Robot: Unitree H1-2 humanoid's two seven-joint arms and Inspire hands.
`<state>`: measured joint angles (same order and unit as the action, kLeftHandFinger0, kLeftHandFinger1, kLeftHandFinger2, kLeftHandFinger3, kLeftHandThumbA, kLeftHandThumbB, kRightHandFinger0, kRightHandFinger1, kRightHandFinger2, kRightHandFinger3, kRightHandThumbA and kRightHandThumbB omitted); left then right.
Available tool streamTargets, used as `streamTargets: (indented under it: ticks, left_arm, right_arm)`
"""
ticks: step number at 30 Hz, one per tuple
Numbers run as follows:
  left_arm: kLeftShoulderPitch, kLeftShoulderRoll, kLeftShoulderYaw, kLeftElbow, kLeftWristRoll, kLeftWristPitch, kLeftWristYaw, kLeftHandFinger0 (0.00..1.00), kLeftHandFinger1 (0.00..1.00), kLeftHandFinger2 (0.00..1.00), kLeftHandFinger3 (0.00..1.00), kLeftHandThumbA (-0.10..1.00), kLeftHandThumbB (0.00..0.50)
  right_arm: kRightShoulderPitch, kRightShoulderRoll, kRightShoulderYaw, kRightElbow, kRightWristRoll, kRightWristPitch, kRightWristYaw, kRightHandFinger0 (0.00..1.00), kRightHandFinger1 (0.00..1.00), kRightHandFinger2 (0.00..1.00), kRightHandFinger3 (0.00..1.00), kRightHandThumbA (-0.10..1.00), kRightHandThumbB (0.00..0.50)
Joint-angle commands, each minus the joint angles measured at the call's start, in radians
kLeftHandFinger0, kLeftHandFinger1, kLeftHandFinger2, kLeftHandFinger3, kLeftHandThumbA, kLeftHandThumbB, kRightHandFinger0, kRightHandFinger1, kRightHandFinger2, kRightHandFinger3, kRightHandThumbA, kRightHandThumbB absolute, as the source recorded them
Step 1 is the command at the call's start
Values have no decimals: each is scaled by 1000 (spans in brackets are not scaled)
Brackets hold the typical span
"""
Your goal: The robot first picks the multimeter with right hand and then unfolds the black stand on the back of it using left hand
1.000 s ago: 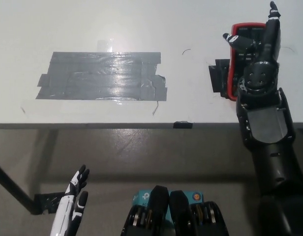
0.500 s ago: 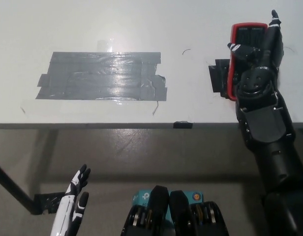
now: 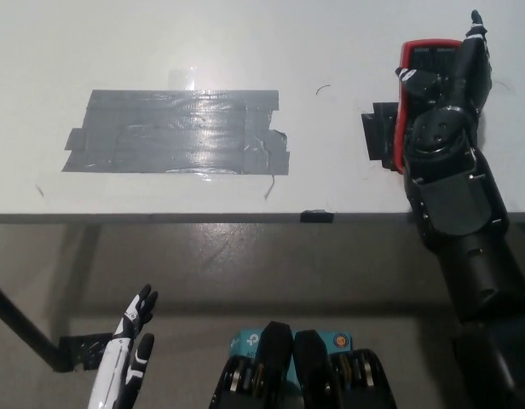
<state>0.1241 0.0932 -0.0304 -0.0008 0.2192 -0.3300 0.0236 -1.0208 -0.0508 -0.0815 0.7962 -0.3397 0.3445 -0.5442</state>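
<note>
Multimeter: red-cased, dark-faced multimeter lies flat at the far right of the white worktop, beside a small black patch on its left.
Right hand: my black right hand lies over the multimeter, fingers spread across its face and right edge, one pointing past its far end; I cannot tell whether they grip it.
Left hand: my white left hand rests low at the lower left, below the worktop edge, fingers apart, holding nothing.
Tape: wide grey patch of duct tape sits mid-worktop, well apart from the multimeter.
</note>
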Motion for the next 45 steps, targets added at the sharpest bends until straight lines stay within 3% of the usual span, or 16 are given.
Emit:
streamTargets:
  ticks: [1, 15, 40, 45]
  left_arm:
    - [6, 8, -2, -28, -1, -35, 4, 1000, 1000, 1000, 1000, 1000, 139]
    - [2, 11, -1, -34, 2, -29, 3, 1000, 1000, 1000, 1000, 1000, 133]
    - [-12, 15, 1, -25, 5, -38, 7, 1000, 1000, 1000, 1000, 1000, 132]
    - [-16, 14, -1, -25, 4, -39, 5, 1000, 1000, 1000, 1000, 1000, 132]
  right_arm:
    - [-84, 5, 11, -14, 12, -23, -18, 1000, 1000, 1000, 1000, 927, 500]
    - [-103, 20, -15, 109, 67, -46, -28, 1000, 1000, 1000, 1000, 935, 500]
    - [-131, -8, -15, 199, 87, -67, -96, 1000, 1000, 1000, 1000, 850, 500]
    - [-129, -4, -33, 205, 129, -90, -67, 1000, 1000, 1000, 1000, 775, 499]
